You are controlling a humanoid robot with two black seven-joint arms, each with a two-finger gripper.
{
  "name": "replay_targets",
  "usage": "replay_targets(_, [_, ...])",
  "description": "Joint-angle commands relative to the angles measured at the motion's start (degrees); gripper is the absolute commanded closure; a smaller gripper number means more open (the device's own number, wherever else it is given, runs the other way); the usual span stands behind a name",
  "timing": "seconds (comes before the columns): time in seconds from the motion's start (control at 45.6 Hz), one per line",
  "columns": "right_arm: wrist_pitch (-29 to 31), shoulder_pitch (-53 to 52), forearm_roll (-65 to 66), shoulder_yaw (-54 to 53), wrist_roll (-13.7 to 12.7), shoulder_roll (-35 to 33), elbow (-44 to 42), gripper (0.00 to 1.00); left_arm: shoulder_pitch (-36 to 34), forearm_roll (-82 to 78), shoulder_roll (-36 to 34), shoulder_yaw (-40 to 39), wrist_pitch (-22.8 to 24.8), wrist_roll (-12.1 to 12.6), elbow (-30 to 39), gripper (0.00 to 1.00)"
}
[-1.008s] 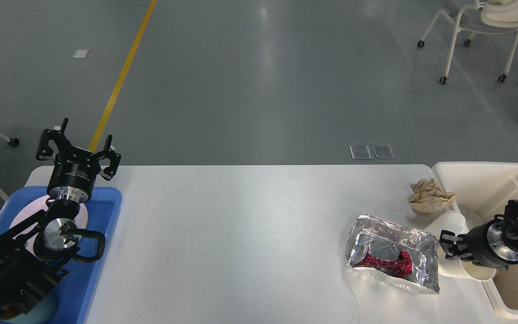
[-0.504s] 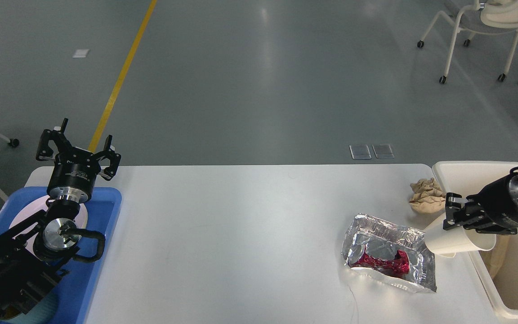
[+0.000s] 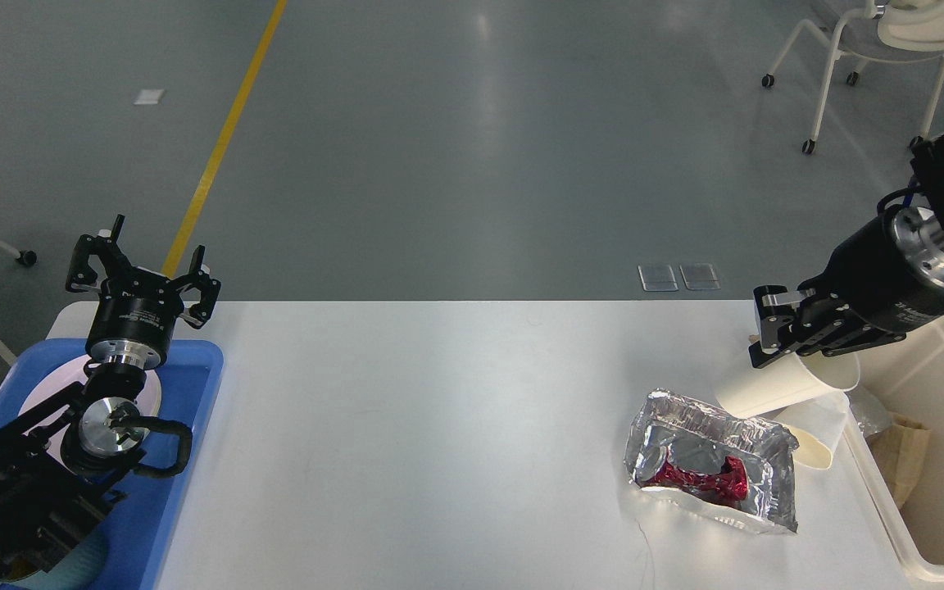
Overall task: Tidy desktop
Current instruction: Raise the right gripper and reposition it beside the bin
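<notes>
While the desktop (image 3: pixel 439 426) fills the lower half of the head view, it reads as a large white rectangle with rounded far corners and a smooth matte surface that catches a soft sheen near its middle. Its long axis runs left to right across the view, with the far edge lying level against the grey floor.

At its left end sits a blue tray (image 3: pixel 193 426), and above that tray the left gripper (image 3: pixel 142 274) hangs with its 2 fingers spread apart, holding nothing.

Toward the right end lies a crumpled foil container (image 3: pixel 714 459) with a red wrapper (image 3: pixel 705 479) inside it. Just beyond it the right gripper (image 3: pixel 775 340) is clamped on the rim of a white paper cup (image 3: pixel 783 385), which tilts with its mouth toward the cream bin (image 3: pixel 931 508) at the desktop's right edge. A 2nd cup (image 3: pixel 816 434) lies beneath it, beside the foil.
</notes>
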State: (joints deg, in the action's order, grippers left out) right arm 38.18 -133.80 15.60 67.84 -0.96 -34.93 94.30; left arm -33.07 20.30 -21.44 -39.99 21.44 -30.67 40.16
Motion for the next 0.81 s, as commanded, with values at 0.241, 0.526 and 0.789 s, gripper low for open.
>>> replay_targets(0.241, [-17.60,25.23,1.80,7.13,0.17,-3.03,-20.45,1.00,0.03,0.00,0.00,0.00,0.00,0.00,0.01,0.03])
replay_targets(0.526, [-31.05,59.68,-5.48,-1.04,0.17,-2.77,-53.94,1.00,0.03,0.00,0.00,0.00,0.00,0.00,0.01,0.03])
replay_targets(0.789, [-36.33,72.97,-10.68,-3.24,-0.01,-0.66,-68.55,1.00,0.03,0.00,0.00,0.00,0.00,0.00,0.01,0.03])
